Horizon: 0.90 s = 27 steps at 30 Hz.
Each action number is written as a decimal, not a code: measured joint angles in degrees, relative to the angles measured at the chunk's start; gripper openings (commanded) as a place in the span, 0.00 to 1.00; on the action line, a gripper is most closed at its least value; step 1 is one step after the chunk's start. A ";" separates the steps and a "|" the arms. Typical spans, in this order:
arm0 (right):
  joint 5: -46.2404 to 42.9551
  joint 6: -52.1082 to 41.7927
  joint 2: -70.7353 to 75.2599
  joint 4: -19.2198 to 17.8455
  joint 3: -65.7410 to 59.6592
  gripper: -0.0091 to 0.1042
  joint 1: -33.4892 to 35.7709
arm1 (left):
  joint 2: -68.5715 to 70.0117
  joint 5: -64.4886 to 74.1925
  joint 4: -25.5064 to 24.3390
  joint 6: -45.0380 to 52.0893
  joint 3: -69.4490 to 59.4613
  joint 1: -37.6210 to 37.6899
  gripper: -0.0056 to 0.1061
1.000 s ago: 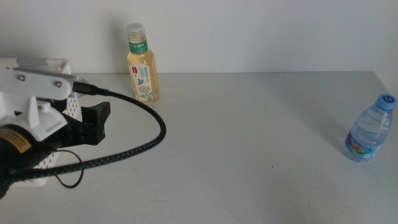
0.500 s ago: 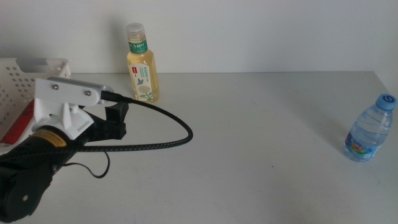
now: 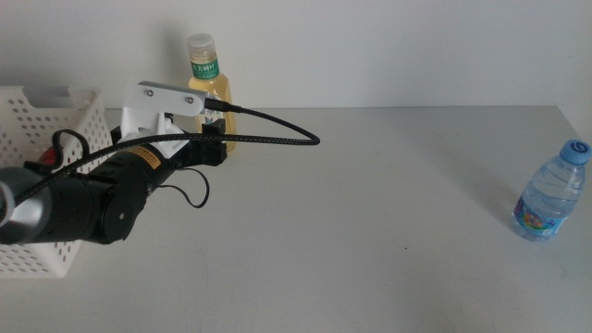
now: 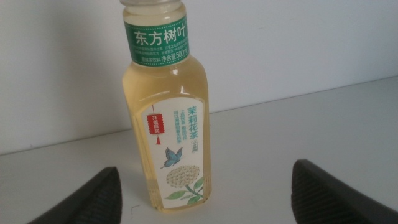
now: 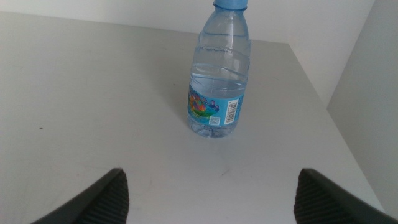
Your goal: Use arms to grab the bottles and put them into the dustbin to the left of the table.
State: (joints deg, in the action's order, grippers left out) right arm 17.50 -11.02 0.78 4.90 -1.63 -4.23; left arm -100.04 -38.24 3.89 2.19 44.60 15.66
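The surface (image 3: 370,203) carries two bottles; the bin (image 3: 37,139) stands at its left. The left tool (image 4: 205,186), jaws apart, now faces the tea bottle (image 4: 169,118) – earlier it was over the bin; a skewed approach could tip it. The right tool (image 5: 208,193), jaws apart, faces the water bottle (image 5: 217,81).

A bare test-lab setup — plain grey-white table (image 3: 370,231) against a blank white wall (image 3: 388,46), nothing homely.
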 measured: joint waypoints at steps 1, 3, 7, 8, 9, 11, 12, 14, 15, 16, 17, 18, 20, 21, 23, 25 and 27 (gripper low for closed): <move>0.00 0.00 0.00 0.00 0.00 0.68 0.00 | -1.29 0.00 0.00 0.00 1.22 0.00 0.89; 0.00 0.00 0.00 0.00 0.00 0.68 0.00 | -3.68 0.00 0.00 0.00 3.33 0.00 0.89; 0.00 0.00 0.00 0.00 0.00 0.68 0.00 | -7.51 0.00 0.59 0.00 7.75 0.00 0.89; 0.00 0.00 0.00 0.00 0.00 0.68 0.00 | -8.22 0.00 0.78 0.00 8.52 0.00 0.89; 0.00 0.00 0.00 0.00 0.00 0.68 0.00 | -9.05 0.06 1.05 0.00 9.46 0.00 0.89; 0.00 0.00 0.00 0.00 0.00 0.68 0.00 | -10.30 0.12 1.70 0.00 11.00 0.00 0.89; 0.00 0.00 0.00 0.00 0.00 0.68 0.00 | -10.86 0.12 2.11 0.00 11.65 0.00 0.89; 0.00 0.00 0.00 0.00 0.00 0.68 0.00 | -11.67 0.15 2.99 0.05 12.58 0.00 0.89; 0.00 0.00 0.00 0.00 0.00 0.68 0.00 | -12.02 0.22 3.31 0.05 12.92 -0.08 0.89; 0.00 0.00 0.00 0.00 0.00 0.68 0.00 | -12.21 0.22 3.34 0.05 13.26 -0.13 0.89; 0.00 0.00 0.00 0.00 0.00 0.68 0.00 | -12.39 0.28 3.49 0.05 13.46 -0.26 0.89; 0.00 0.00 0.00 0.00 0.00 0.68 0.00 | -12.63 0.28 3.64 0.05 13.80 -0.26 0.89; 0.00 0.00 0.00 0.00 0.00 0.68 0.00 | -13.21 0.28 3.77 0.05 14.48 -0.39 0.89; 0.00 0.00 0.00 0.00 0.00 0.68 0.00 | -13.66 0.23 3.77 0.05 14.94 -0.39 0.89; 0.00 0.00 0.00 0.00 0.00 0.68 0.00 | -14.69 0.23 3.77 0.05 15.96 -0.39 0.89; 0.00 0.00 0.00 0.00 0.00 0.68 0.00 | -15.69 0.23 3.77 0.05 16.89 -0.39 0.89; 0.00 0.00 0.00 0.00 0.00 0.68 0.00 | -16.33 0.29 3.91 0.05 17.47 -0.49 0.89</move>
State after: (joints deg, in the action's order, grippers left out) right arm 17.50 -11.02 0.78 4.90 -1.63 -4.23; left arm -116.37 -37.94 7.80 2.25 62.07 15.17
